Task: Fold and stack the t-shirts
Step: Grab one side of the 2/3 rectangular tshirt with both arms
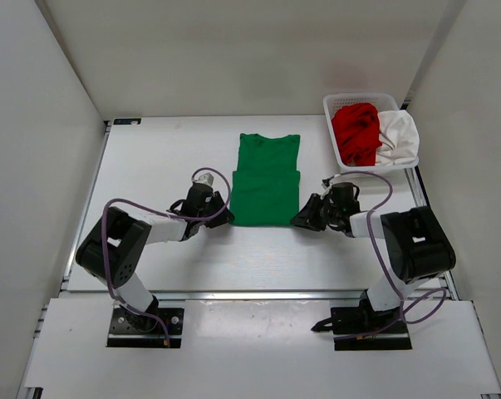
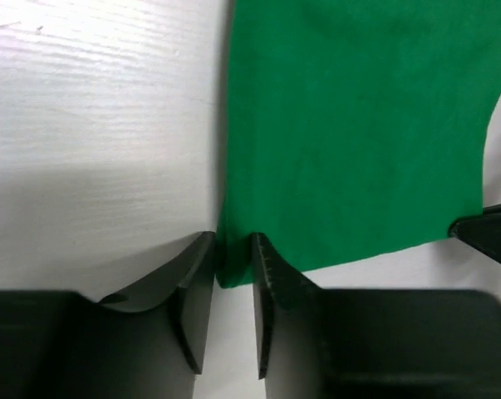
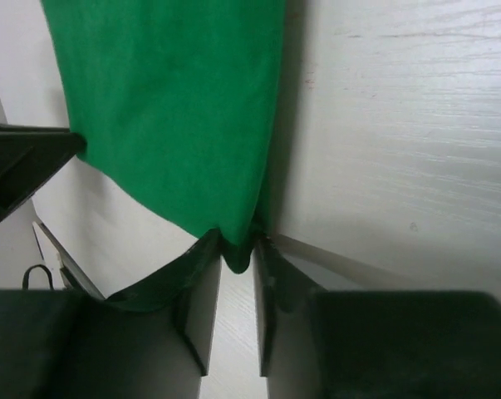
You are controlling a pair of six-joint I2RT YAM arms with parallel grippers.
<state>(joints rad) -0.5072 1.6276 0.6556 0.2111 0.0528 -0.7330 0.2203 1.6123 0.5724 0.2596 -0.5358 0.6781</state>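
Observation:
The green t-shirt [image 1: 267, 179] lies flat in the middle of the table, collar away from me and sleeves folded in. My left gripper [image 1: 225, 218] is at its near left corner. In the left wrist view the gripper [image 2: 232, 249] is closing on that corner of green cloth [image 2: 358, 125]. My right gripper [image 1: 300, 220] is at the near right corner. The right wrist view shows it [image 3: 238, 249] closing on a bunched tip of the cloth [image 3: 175, 108]. The red t-shirt [image 1: 356, 133] and the white t-shirt [image 1: 398, 137] lie crumpled in the basket.
A white mesh basket [image 1: 362, 100] stands at the far right corner of the white table [image 1: 159, 166]. White walls close in the table on three sides. The arm bases sit at the near edge.

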